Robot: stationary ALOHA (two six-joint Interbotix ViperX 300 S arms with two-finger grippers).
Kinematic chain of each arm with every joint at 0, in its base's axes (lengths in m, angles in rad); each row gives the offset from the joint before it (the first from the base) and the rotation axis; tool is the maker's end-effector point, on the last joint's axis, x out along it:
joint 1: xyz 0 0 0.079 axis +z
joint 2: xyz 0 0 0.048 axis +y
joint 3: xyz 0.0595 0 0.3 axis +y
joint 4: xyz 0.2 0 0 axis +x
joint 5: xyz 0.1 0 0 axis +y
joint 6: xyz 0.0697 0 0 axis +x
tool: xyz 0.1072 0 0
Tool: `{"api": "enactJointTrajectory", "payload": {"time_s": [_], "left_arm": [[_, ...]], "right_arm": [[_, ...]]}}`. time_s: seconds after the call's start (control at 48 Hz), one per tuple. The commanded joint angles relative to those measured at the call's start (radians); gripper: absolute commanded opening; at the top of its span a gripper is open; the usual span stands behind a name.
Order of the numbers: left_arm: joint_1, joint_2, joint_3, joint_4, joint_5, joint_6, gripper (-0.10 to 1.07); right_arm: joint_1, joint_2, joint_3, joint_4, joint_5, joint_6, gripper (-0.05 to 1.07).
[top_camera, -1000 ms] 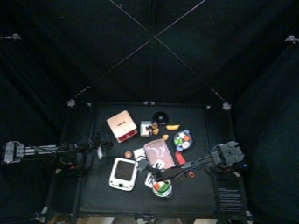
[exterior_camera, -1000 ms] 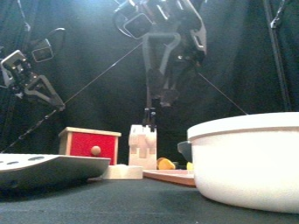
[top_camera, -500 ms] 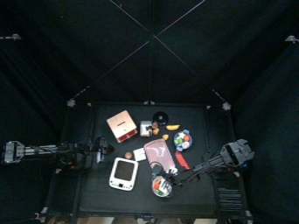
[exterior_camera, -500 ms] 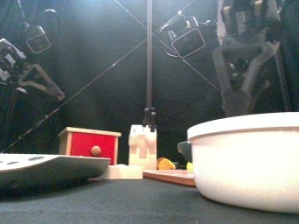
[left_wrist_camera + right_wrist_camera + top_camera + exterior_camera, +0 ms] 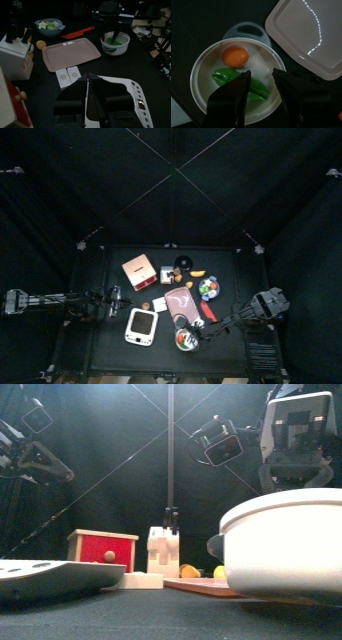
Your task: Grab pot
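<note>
Right gripper [image 5: 260, 75]: fingers apart, lowered at the near right of the table over the small round white-rimmed toy pot [image 5: 234, 82]. In the right wrist view one finger [image 5: 232, 95] hangs inside the bowl over a green piece; the other [image 5: 301, 95] sits at the rim on the side facing the flat pale pink tray [image 5: 308, 35]. No grip is closed on the pot. This view also shows the orange ball [image 5: 235, 56] and the grey handle [image 5: 248, 30].

In the top view the pot [image 5: 186, 339] lies just right of the white rectangular gadget [image 5: 140, 326]. In the front view its wall [image 5: 287, 544] looms near and hides the contents.

Left gripper [image 5: 118, 300]: raised at the table's left. I cannot tell whether its fingers are apart or together.
</note>
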Motion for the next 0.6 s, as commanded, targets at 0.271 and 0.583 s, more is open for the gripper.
{"api": "enactJointTrajectory", "payload": {"time_s": [0.271,0.583], "left_arm": [[-0.002,0.003,0.009,-0.207,-0.011,0.196,0.55],[0.0,0.003,0.017,-0.284,-0.011,0.272,0.55]], "right_arm": [[0.002,-0.052,-0.091,-0.031,0.106,-0.012,0.78],[-0.002,-0.061,-0.08,-0.092,0.189,-0.011,0.78]]}}
